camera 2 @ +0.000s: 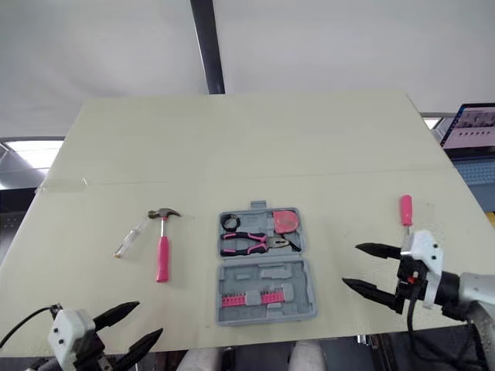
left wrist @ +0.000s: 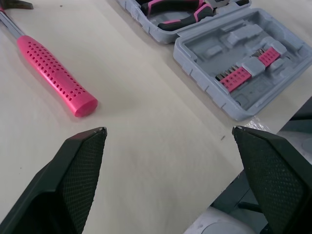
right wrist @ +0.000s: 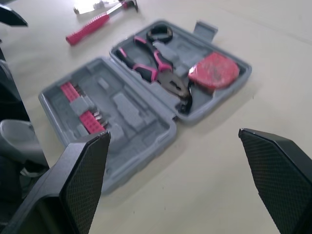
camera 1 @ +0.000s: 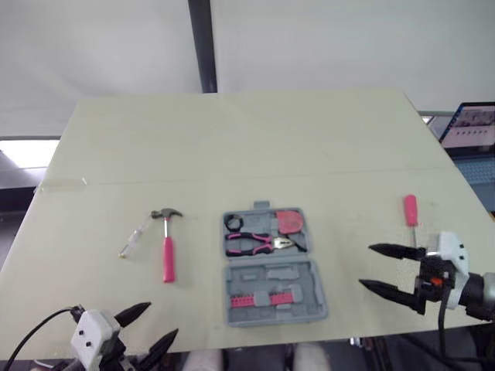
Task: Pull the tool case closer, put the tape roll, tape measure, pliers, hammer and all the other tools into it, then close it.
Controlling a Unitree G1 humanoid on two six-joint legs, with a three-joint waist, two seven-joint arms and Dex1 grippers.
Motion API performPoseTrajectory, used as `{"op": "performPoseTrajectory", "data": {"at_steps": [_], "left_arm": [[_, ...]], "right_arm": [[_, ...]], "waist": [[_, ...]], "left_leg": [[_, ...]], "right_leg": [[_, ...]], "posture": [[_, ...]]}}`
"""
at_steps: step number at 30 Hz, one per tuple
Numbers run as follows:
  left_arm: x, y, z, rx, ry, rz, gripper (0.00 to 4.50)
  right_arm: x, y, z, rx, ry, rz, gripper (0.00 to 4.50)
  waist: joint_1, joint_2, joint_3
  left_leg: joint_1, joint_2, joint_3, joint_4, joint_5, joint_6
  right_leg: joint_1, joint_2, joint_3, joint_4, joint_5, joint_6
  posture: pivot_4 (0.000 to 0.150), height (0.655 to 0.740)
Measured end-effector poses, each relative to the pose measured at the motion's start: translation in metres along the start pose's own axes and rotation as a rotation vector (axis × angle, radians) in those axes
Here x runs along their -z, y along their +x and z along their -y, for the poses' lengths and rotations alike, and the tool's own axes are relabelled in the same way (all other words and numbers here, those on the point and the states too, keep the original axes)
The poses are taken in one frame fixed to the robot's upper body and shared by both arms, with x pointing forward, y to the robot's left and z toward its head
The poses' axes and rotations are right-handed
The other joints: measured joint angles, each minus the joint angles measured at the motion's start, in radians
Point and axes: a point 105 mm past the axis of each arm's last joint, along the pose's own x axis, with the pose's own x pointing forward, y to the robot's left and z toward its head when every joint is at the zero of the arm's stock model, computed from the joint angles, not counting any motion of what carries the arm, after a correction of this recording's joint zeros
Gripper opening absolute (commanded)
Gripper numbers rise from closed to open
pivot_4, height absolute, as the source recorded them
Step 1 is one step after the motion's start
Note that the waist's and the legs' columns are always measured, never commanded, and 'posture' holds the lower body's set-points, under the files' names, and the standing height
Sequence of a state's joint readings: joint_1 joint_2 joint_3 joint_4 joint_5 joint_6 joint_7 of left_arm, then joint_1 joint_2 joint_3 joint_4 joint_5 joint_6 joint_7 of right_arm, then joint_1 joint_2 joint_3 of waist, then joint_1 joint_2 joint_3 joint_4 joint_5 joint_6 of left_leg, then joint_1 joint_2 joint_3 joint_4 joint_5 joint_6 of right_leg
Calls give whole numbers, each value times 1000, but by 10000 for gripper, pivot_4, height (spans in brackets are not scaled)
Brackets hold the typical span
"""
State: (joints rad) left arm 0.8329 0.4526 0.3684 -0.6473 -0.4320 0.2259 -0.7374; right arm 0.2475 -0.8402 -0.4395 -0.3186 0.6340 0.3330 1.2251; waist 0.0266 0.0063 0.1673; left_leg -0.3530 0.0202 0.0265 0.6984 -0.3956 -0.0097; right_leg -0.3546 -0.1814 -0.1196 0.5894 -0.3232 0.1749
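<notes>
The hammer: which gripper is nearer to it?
Left. The left gripper hovers near the handle end of the hammer; the right gripper is on the right side of the tool case.

We find the tool case point(camera 1: 309, 274) lower centre on the tabletop point(camera 1: 232, 139), pliers point(camera 1: 259, 243) in it, hammer point(camera 1: 167, 251) left, screwdriver point(camera 1: 411, 210) right.

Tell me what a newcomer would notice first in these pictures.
The open grey tool case sits at the front edge of the table, with pliers, a pink tape measure and a black tape roll in its far half. A pink-handled hammer lies to its left, a pink-handled screwdriver to its right, beyond the open right gripper.
</notes>
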Motion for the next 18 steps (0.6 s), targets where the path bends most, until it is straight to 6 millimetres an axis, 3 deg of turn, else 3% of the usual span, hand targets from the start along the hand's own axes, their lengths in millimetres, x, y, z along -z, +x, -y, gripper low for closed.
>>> {"op": "performPoseTrajectory", "data": {"at_steps": [4, 6, 11, 18], "left_arm": [[-7, 5, -2, -25, -14, 3, 44215], [-19, 6, -11, -63, -6, 18, 44215], [-40, -8, -63, -193, 58, -10, 44215], [-44, -3, -120, -250, 71, -56, 44215]], "right_arm": [[-2, 1, 0, -34, 9, 13, 44521], [-7, 4, 5, -37, -5, 26, 44521], [-4, 12, 7, -81, 25, 11, 44521], [-8, 19, 12, -95, 28, 9, 44521]], "waist": [[-2, 0, 0], [-1, 0, 0], [-2, 1, 0], [-1, 1, 0]], "left_leg": [[0, 0, 0, 0, 0, 0], [1, 0, 0, 1, 0, 0], [1, 0, 0, 0, 0, -1], [0, 0, 0, 0, 1, -1]], "right_leg": [[0, 0, 0, 0, 0, 0], [0, 0, 0, 1, 0, 0], [0, 0, 0, 1, 0, 0], [-1, 1, 0, 2, 0, 0]], "posture": [[1500, 7400], [1500, 7400], [1500, 7400], [1500, 7400]]}}
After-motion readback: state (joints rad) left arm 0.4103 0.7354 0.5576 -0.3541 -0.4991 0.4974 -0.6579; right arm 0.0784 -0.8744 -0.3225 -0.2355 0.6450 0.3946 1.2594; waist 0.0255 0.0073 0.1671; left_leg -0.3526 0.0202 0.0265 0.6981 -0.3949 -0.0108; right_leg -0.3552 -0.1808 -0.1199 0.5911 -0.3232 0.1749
